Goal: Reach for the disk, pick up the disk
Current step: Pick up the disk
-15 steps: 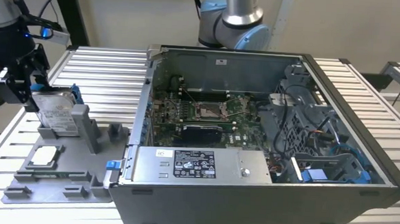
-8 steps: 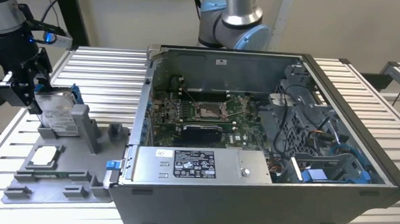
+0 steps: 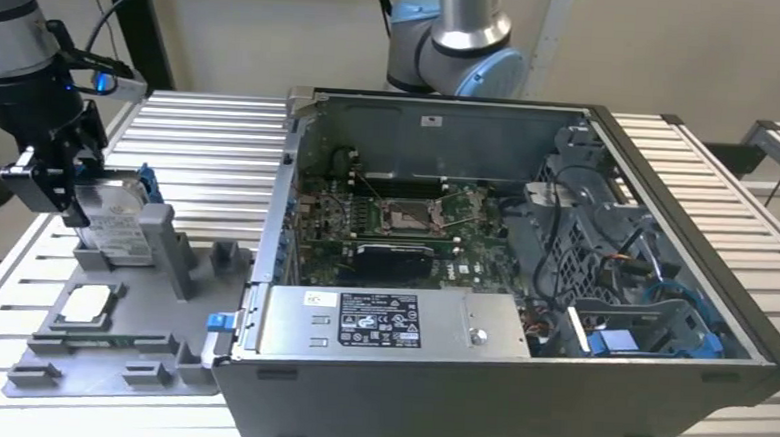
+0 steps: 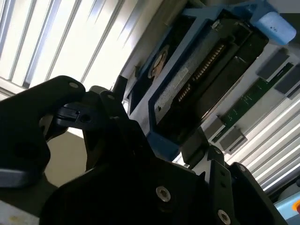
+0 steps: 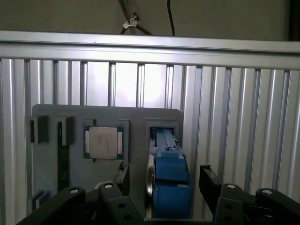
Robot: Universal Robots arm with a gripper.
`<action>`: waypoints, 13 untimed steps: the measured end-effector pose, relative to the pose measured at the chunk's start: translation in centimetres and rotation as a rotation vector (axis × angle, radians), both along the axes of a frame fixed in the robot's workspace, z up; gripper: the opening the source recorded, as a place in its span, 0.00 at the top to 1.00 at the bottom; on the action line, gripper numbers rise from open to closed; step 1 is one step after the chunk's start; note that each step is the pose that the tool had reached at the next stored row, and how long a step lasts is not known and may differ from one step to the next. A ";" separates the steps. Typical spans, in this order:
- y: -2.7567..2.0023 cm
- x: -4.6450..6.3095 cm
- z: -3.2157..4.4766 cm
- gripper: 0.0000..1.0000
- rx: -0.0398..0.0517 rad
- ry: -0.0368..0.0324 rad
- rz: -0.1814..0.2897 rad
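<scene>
Because the disk [image 3: 114,218], upright in the grey fixture [image 3: 102,359] at the exterior view's left, is probably stiff, dense and shock-sensitive, its blue bracket [image 5: 172,197] edges suit the wide-open gripper [image 5: 164,180] straddling it.

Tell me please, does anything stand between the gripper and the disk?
Nothing visible does. In the first wrist view the gripper has its open fingers on either side of the disk, which stands on edge in the grey holder. Only small bare gaps lie between fingers and disk.
</scene>
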State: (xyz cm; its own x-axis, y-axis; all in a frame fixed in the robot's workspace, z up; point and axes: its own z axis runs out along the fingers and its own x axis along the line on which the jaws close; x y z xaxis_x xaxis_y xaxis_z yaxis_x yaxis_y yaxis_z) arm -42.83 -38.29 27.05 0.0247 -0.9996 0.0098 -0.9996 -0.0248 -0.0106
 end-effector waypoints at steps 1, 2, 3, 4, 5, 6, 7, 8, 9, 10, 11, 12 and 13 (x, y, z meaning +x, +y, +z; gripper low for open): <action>0.04 0.0 -0.12 0.00 -0.0001 0.0001 0.000; 0.05 0.0 -0.19 0.00 -0.0001 0.0001 0.000; 0.07 0.0 -0.21 0.00 -0.0001 0.0002 0.000; 0.08 0.0 -0.25 0.00 -0.0002 0.0002 0.000; 0.11 0.0 -0.30 0.00 0.0000 0.0000 0.000; 0.12 -0.1 -0.35 0.00 0.0000 -0.0001 0.000; 0.12 -0.1 -0.40 0.00 0.0000 0.0000 0.000; 0.12 -0.1 -0.45 0.00 0.0000 -0.0001 0.000; 0.13 -0.1 -0.51 0.00 0.0000 -0.0003 0.000; 0.14 -0.1 -0.57 0.00 0.0000 -0.0003 0.000; 0.14 -0.1 -0.58 0.00 -0.0001 -0.0002 0.000; 0.14 -0.1 -0.58 0.00 -0.0001 -0.0002 0.000; 0.14 -0.1 -0.58 0.00 -0.0002 -0.0001 0.000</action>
State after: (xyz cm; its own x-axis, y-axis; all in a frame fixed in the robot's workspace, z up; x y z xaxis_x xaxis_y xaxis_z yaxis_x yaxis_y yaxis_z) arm -42.93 -38.15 26.47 0.0246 -0.9996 0.0100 -0.9996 -0.0247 -0.0106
